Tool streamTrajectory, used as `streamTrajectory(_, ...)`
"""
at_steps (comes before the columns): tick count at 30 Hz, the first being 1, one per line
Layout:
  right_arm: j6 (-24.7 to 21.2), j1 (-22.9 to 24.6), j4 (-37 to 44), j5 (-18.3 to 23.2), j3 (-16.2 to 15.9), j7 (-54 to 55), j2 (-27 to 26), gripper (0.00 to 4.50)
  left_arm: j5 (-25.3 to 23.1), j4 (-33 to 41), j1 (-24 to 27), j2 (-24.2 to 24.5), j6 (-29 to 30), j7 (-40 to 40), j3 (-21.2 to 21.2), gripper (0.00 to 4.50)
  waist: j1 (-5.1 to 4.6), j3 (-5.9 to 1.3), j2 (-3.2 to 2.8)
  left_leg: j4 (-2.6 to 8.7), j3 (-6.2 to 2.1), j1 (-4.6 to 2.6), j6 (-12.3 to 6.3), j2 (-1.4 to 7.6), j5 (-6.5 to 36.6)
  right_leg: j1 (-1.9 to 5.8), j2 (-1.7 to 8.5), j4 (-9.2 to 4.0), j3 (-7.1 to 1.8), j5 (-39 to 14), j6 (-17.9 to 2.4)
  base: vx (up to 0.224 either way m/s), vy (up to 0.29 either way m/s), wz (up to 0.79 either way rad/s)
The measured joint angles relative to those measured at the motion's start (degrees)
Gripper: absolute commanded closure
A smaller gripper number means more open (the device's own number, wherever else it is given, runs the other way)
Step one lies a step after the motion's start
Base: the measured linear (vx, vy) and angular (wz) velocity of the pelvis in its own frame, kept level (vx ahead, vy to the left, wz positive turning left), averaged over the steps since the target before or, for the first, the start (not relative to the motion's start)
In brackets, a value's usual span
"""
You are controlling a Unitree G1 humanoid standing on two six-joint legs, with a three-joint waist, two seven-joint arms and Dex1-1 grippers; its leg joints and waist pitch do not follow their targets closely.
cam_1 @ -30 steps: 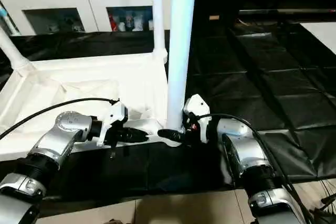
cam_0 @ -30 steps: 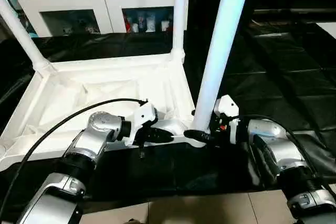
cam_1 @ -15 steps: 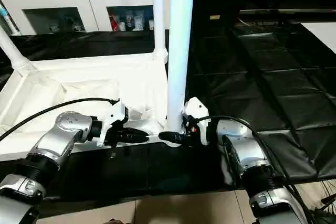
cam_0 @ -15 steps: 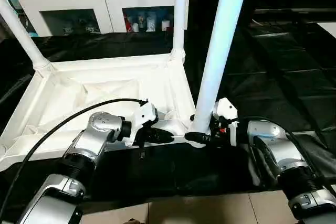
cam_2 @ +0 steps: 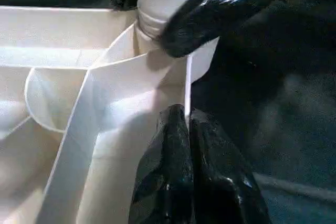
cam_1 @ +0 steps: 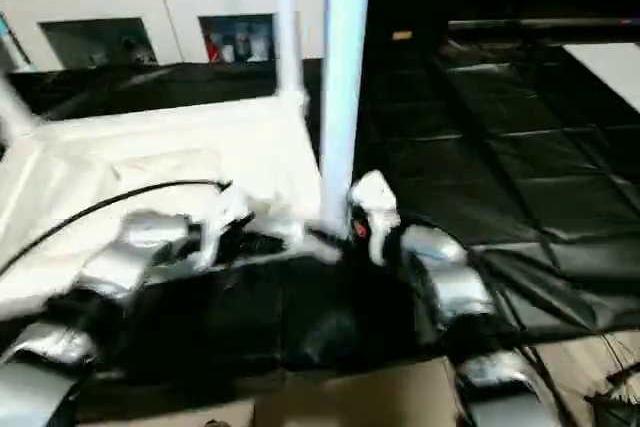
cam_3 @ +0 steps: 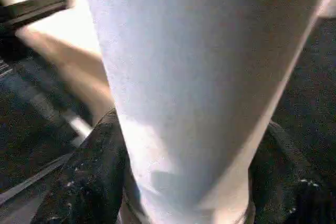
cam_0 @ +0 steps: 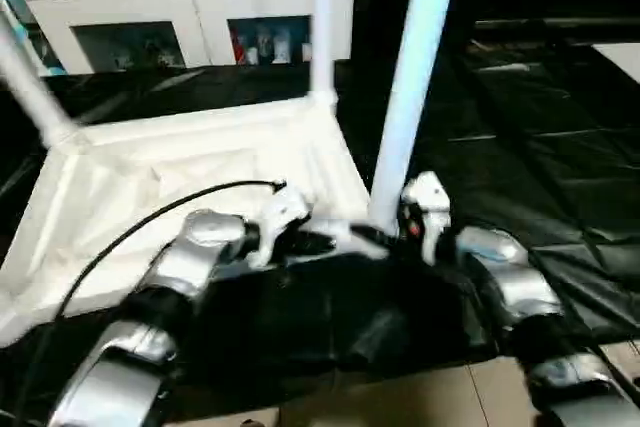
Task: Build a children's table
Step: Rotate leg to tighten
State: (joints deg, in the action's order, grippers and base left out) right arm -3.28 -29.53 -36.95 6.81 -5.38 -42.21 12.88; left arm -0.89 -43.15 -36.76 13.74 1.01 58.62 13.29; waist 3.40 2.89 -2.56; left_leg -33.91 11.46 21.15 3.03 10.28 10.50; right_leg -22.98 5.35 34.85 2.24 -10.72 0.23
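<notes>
Children's table (cam_0: 190, 162): upside down on the black-draped bench (cam_0: 560, 157), legs up. My left jaws (cam_2: 187, 124): pinched together on the thin rim of the top, beside the near corner socket. My right jaws (cam_3: 184, 182): clamped around the leg (cam_0: 410, 97) standing in that socket.

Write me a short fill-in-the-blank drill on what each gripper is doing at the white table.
1. The right gripper has a finger on each side of a white ____.
2. The left gripper pinches the tabletop's thin ____.
3. The children's table lies ____, legs pointing up.
4. Behind it stands a white ____ with glass doors.

Missing: leg; rim; upside down; cabinet
</notes>
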Motion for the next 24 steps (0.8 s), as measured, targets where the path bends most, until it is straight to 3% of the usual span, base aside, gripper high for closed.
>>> streamTrajectory(11, -1.5, -8.3, -10.8, -3.0, 6.6, 32.4, -9.8, 1.85, -2.3, -13.5, -8.8, -10.2, 0.6, -18.1, -1.3, 4.50, -0.07, -0.10, -0.15, 0.02, -0.05, -0.08, 0.00, -0.12, 0.0, 0.15, 0.05, -0.03, -0.06, 0.0, 0.0, 0.000, 0.000, 0.00)
streamTrajectory(17, -0.4, -9.6, -12.9, -4.1, 7.3, 35.8, -10.7, 1.85, -2.3, -15.9, -10.1, -11.5, -0.1, -19.6, -1.8, 4.50, 0.08, -0.23, -0.28, 0.06, -0.07, -0.04, -0.01, -0.14, 0.0, 0.17, 0.06, -0.08, -0.02, 0.0, 0.0, 0.000, 0.000, 0.00)
streamTrajectory(19, 0.4, -9.7, -13.5, -4.2, 7.4, 35.9, -10.7, 1.29, -2.5, -16.5, -10.3, -11.5, -0.7, -19.6, -1.8, 4.50, 0.06, -0.23, -0.28, 0.06, -0.07, -0.05, -0.01, -0.14, 0.0, 0.17, 0.06, -0.08, -0.02, 0.0, 0.0, 0.000, 0.000, 0.00)
streamTrajectory(24, 1.3, -9.8, -14.5, -4.2, 7.5, 35.4, -12.0, 0.98, -2.9, -18.0, -10.7, -10.7, -2.1, -21.1, -2.4, 4.50, -0.52, -0.20, -0.23, 0.10, -0.09, -0.07, -0.01, -0.13, 0.0, 0.13, 0.06, -0.08, -0.01, 0.0, 0.0, 0.000, 0.000, 0.00)
